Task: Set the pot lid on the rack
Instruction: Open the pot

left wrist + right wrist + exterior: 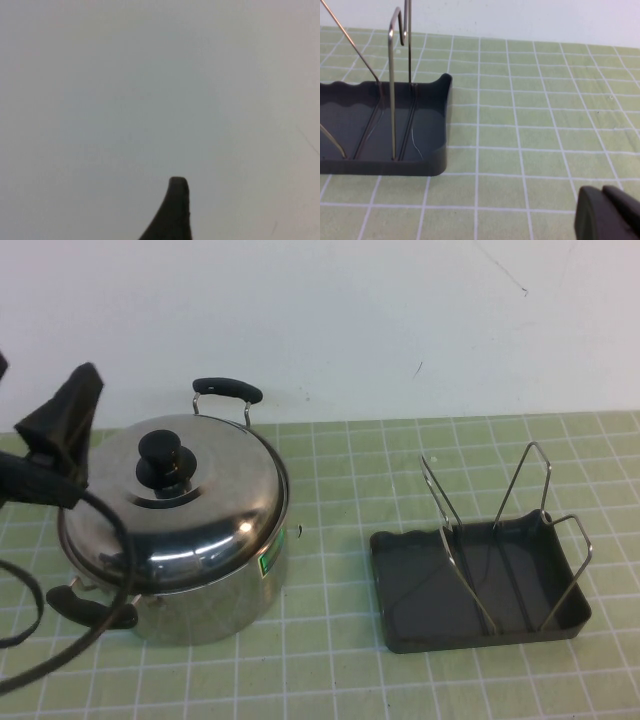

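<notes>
The pot lid (pixel 185 505), shiny domed steel with a black knob (pixel 165 455), sits closed on the steel pot (pixel 215 585) at the table's left. The rack (pixel 480 585), silver wire loops on a dark grey tray, stands at the right; it also shows in the right wrist view (pixel 385 135). My left gripper (pixel 75 405) is raised left of the pot, pointing up at the wall. Only one of its fingers (pixel 177 205) shows in the left wrist view, near the bottom centre, and it looks open and empty. My right gripper (pixel 610 200) is shut and empty, low over the mat to the right of the rack, and out of the high view.
The pot has two black handles, one at the back (pixel 228 390) and one at the front left (pixel 85 608). The left arm's black cable (pixel 105 530) hangs across the pot's left side. A green gridded mat (pixel 340 660) covers the table; a white wall (pixel 400 320) stands behind.
</notes>
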